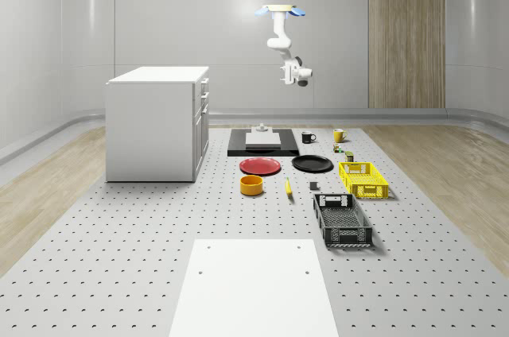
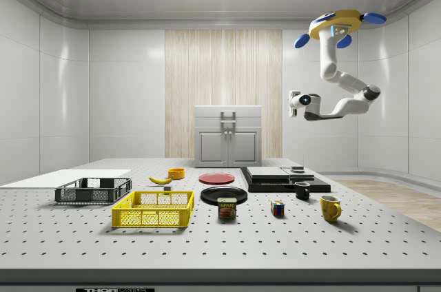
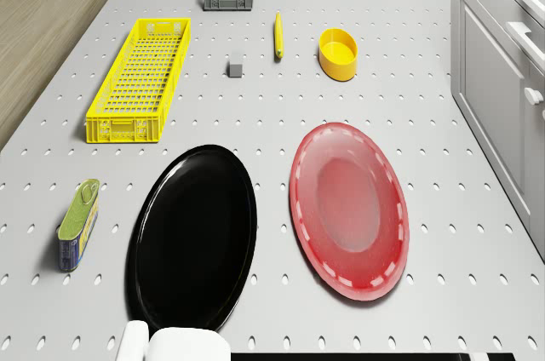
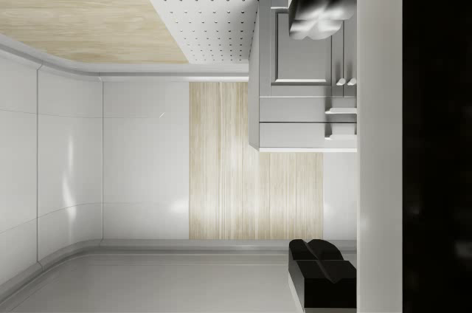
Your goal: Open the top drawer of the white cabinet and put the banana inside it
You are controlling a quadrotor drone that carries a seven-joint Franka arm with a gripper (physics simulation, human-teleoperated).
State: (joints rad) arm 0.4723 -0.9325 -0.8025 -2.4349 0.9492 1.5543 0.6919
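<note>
The white cabinet (image 1: pixel 155 124) stands on the left of the perforated table, its drawers on the face toward the table's middle, and the top drawer (image 1: pixel 203 84) is shut. The banana (image 1: pixel 288 187) lies flat on the table between the yellow bowl (image 1: pixel 251 184) and the crates; the drone view shows the banana (image 3: pixel 278 36) too. My drone (image 1: pixel 279 12) hovers high over the black platform (image 1: pixel 262 143). The arm hangs below it, and the gripper (image 1: pixel 285 76) points level toward the cabinet (image 4: pixel 302 69), far from it. The wrist view shows the gripper (image 4: pixel 318 138) open, with nothing between the fingers.
A red plate (image 3: pixel 349 208) and a black plate (image 3: pixel 194 235) lie below the drone. Beyond them are a yellow crate (image 1: pixel 363 179), a dark crate (image 1: pixel 342 219), a small grey cube (image 3: pixel 236 69), a tin can (image 3: pixel 78 223) and two mugs (image 1: pixel 308 137). A white mat (image 1: pixel 253 288) lies at the front.
</note>
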